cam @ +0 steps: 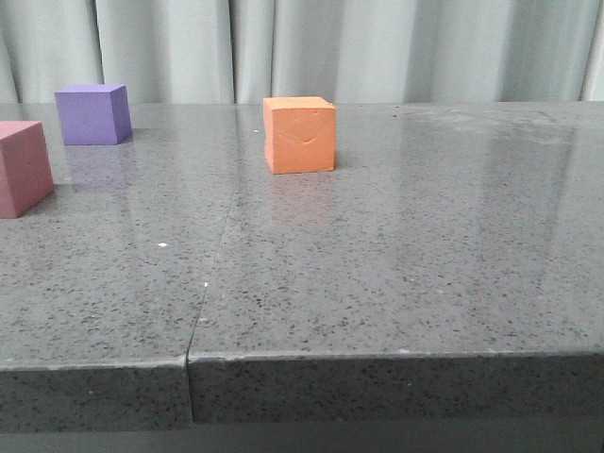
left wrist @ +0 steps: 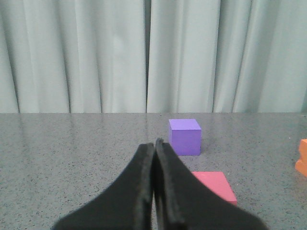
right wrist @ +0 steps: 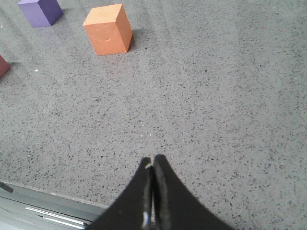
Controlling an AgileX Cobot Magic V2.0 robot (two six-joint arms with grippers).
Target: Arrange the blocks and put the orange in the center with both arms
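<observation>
The orange cube (cam: 300, 135) stands alone near the middle of the grey table, a curved crease on its front face; it also shows in the right wrist view (right wrist: 108, 29) and at the edge of the left wrist view (left wrist: 302, 157). The purple cube (cam: 92, 114) sits far left at the back, with the pinkish-red cube (cam: 21, 168) nearer, cut by the frame edge. My left gripper (left wrist: 154, 142) is shut and empty, short of the pinkish-red cube (left wrist: 215, 186) and purple cube (left wrist: 184, 136). My right gripper (right wrist: 153, 159) is shut and empty near the front edge. Neither gripper shows in the front view.
A thin seam (cam: 209, 283) runs across the tabletop from the front edge toward the back. Pale curtains (cam: 377, 47) hang behind the table. The table's front edge (right wrist: 43, 191) lies just below my right gripper.
</observation>
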